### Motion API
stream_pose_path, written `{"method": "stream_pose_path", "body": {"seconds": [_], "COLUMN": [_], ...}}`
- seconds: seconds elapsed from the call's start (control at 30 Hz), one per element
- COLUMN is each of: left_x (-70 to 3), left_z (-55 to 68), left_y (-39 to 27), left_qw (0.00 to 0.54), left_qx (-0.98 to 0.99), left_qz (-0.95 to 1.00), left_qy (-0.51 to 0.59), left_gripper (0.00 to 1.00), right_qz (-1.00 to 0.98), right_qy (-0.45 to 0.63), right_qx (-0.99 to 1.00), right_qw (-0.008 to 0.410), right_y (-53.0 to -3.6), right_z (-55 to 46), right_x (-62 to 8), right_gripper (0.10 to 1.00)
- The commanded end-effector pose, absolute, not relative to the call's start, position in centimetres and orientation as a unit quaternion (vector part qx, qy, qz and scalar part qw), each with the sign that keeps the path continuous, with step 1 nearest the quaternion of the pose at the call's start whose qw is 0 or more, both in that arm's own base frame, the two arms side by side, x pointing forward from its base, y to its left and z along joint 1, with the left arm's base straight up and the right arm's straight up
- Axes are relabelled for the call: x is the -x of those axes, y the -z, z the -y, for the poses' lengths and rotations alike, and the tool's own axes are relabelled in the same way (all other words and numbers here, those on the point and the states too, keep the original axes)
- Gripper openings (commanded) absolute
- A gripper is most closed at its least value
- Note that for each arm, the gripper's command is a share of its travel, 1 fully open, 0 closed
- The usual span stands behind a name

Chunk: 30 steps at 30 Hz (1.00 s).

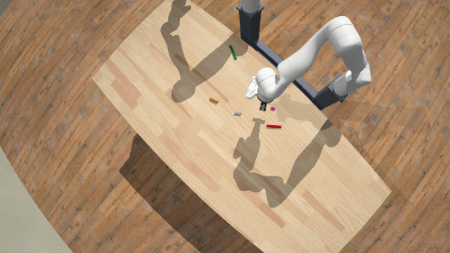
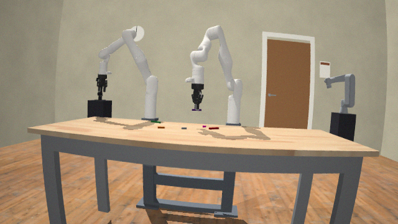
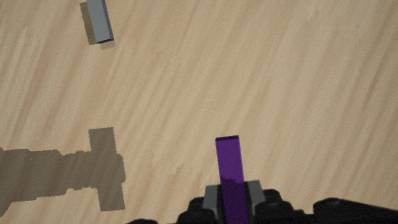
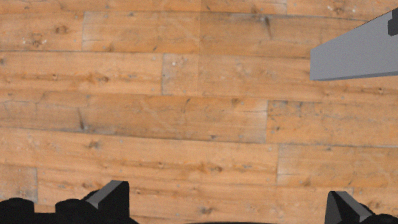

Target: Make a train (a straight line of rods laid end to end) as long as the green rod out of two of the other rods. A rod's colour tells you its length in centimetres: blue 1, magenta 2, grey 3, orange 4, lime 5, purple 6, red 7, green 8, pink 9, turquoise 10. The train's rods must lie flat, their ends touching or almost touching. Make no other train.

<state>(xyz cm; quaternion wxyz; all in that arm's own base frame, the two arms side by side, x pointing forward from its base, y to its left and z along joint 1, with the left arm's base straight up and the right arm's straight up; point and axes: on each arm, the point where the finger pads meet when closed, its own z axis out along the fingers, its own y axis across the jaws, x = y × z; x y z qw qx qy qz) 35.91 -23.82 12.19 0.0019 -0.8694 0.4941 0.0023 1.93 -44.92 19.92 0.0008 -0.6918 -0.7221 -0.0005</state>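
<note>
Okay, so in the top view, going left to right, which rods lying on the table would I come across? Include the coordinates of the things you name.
Orange rod [image 1: 214, 100] [image 2: 161, 127], green rod [image 1: 233, 52] [image 2: 155, 122], grey rod [image 1: 238, 114] [image 2: 184, 128] [image 3: 101, 21], magenta rod [image 1: 272, 108] [image 2: 204, 126], red rod [image 1: 273, 126] [image 2: 214, 128]. The last two overlap from left to right, as do green and grey, so their order goes by their middles.
</note>
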Motion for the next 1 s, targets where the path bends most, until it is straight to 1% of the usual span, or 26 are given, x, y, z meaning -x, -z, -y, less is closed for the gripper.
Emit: {"method": "stream_pose_path", "body": {"seconds": [0.0, 0.97], "left_x": [-36.17, -36.41], "left_z": [23.34, 22.77], "left_y": [-12.3, -12.35], "left_qw": [0.0, 0.0], "left_qx": [0.856, 0.84], "left_qz": [-0.518, -0.543], "left_qy": [0.0, 0.001], "left_gripper": [0.14, 0.14], "right_qz": [0.722, 0.722], "right_qy": [0.0, 0.0], "right_qx": [0.692, 0.692], "right_qw": [0.0, 0.0], "right_y": [-20.0, -20.0], "right_z": [44.96, 44.96], "right_x": [-1.93, -1.93], "right_gripper": [1.0, 1.0]}}
